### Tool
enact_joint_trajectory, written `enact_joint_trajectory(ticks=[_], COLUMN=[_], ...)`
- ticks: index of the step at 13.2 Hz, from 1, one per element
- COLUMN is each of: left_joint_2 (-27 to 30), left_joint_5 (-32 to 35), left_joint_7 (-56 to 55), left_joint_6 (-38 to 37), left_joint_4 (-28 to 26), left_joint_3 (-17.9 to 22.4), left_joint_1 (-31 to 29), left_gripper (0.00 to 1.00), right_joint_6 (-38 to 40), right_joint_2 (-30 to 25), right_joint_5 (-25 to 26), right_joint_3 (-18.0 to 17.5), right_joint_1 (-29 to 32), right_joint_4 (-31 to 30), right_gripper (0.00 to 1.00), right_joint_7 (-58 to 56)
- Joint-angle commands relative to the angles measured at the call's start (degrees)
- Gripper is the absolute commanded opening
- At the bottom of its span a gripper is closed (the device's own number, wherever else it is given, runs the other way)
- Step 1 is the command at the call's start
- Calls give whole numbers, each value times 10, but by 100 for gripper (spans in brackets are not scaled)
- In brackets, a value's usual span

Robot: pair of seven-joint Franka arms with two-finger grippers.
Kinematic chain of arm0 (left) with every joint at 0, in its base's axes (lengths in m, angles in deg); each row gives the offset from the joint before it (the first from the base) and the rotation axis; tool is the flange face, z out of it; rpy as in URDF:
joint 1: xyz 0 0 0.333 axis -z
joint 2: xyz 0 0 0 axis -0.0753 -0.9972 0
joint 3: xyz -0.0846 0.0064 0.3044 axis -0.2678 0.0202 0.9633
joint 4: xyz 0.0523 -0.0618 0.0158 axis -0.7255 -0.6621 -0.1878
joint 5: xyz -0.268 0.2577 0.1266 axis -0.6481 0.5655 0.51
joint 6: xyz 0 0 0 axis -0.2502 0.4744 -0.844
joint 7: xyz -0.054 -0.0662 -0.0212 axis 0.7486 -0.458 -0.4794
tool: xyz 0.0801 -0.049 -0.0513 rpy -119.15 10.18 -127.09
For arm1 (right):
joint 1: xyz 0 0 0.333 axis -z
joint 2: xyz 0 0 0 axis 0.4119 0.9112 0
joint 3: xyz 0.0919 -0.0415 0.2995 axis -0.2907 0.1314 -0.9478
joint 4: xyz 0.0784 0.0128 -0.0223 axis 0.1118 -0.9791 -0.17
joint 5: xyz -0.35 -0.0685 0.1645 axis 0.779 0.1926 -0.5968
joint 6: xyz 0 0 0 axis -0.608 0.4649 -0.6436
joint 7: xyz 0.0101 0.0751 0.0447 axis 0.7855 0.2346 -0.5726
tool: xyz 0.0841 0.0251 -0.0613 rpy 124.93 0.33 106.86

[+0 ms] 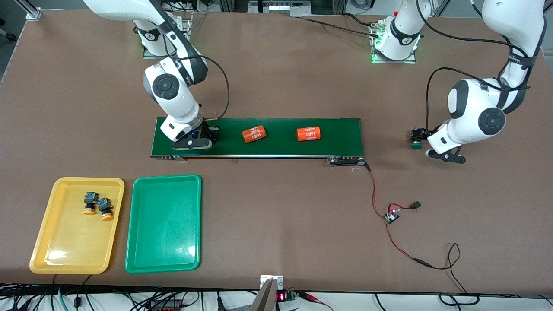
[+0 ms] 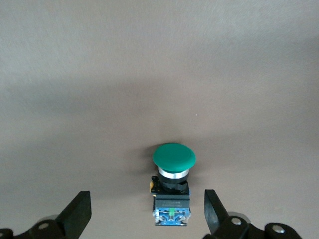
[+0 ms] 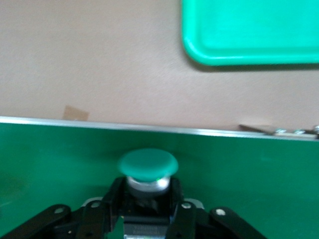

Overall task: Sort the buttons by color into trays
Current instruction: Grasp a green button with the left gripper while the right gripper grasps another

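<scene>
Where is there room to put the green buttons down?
The green tray holds nothing, so its whole floor is free. The yellow tray beside it has two orange buttons at its end toward the conveyor belt; the rest is bare. The belt is crowded: two orange cylinders and the right gripper.

A robot lab: two white arms are sitting bolted to a big brown table (image 1: pixel 276 224), with wires (image 1: pixel 402 246) lying around.
</scene>
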Motion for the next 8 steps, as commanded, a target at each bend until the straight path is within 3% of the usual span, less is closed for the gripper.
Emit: enact_joint_trajectory(ticks=[1,3,5,6,8], left_joint_2=[10,6,-8,-14,-17], left_joint_5=[-8,-8,-7,-7,-7], left_joint_7=[-24,-24,-24,-24,-23], left_joint_6=[2,2,6,15,19], left_joint_4=[-21,-37,-43,-44,-44], left_joint_3=[-1,-1,-2,-2,-2], left_joint_1=[2,6,9,9,10], left_gripper=[100,100,98,88,59], right_joint_6=[11,120,172,171,168], right_joint_2=[-13,-13,10,28,68], right_joint_5=[9,6,5,4,8], right_joint_3=[6,6,9,11,12], right_joint_1=[11,18,39,61,97], right_joint_4=[21,104,171,187,229], right_gripper=[3,3,3,3,3], right_joint_7=[-14,-20,-67,-95,-151])
